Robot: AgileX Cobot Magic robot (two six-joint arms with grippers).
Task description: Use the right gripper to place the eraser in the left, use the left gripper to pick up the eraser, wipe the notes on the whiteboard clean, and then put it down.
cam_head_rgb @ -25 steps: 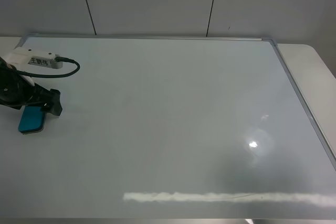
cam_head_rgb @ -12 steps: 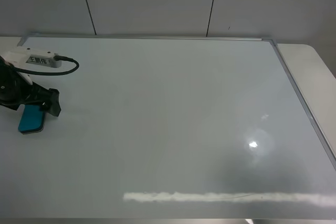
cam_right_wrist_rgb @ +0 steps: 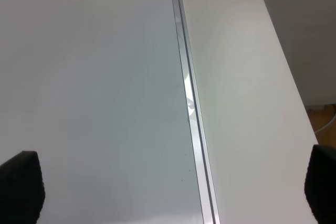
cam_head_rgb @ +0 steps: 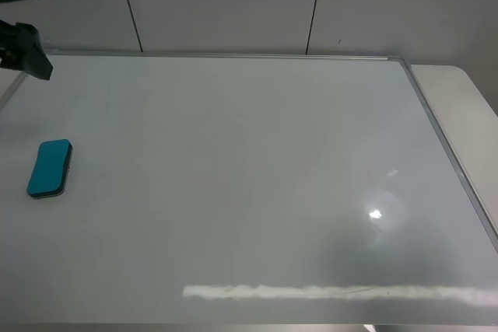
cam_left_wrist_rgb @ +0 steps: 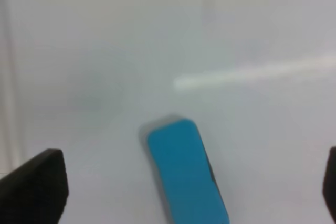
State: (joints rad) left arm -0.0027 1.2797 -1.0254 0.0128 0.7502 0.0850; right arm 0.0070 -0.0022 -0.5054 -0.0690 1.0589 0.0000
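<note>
The blue eraser (cam_head_rgb: 50, 168) lies flat near the left edge of the whiteboard (cam_head_rgb: 249, 184), with nothing touching it. The left gripper (cam_left_wrist_rgb: 184, 192) hangs above it, its fingers (cam_left_wrist_rgb: 37, 190) spread wide and holding nothing. The right gripper (cam_right_wrist_rgb: 173, 187) sits over the board's metal frame (cam_right_wrist_rgb: 191, 108), beside the white tabletop (cam_right_wrist_rgb: 247, 103), fingers (cam_right_wrist_rgb: 21, 182) wide apart and empty too. The board's surface looks wiped clean.
</note>
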